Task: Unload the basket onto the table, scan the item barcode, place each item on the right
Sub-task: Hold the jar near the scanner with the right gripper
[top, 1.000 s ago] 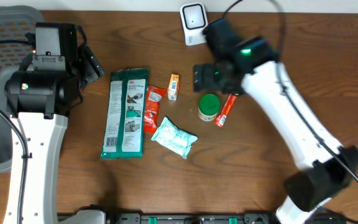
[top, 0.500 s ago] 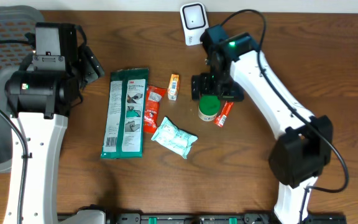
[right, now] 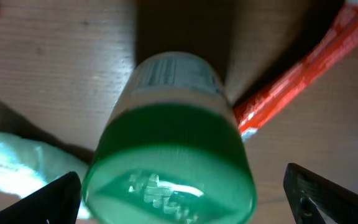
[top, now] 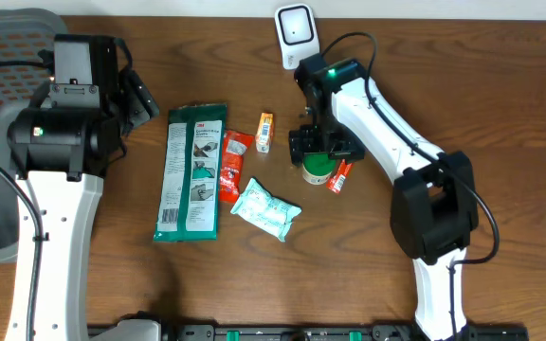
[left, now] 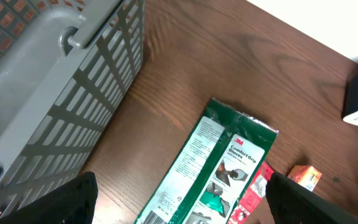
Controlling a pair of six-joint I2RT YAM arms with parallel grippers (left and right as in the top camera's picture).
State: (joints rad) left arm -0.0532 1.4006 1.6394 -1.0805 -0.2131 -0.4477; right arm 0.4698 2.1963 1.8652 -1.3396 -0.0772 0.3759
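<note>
On the green packet (left: pixel 202 163), "3M Comfort Grip" reads clearly.

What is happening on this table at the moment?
The right tool hangs directly over the green-lidded jar. Its jaws are wide open on either side of the jar, so nothing is gripped yet. The jar stands beside a red stick packet. The white device at the far edge is probably the scanner. The left tool is open and empty near the grey basket, apart from the green package.
</note>
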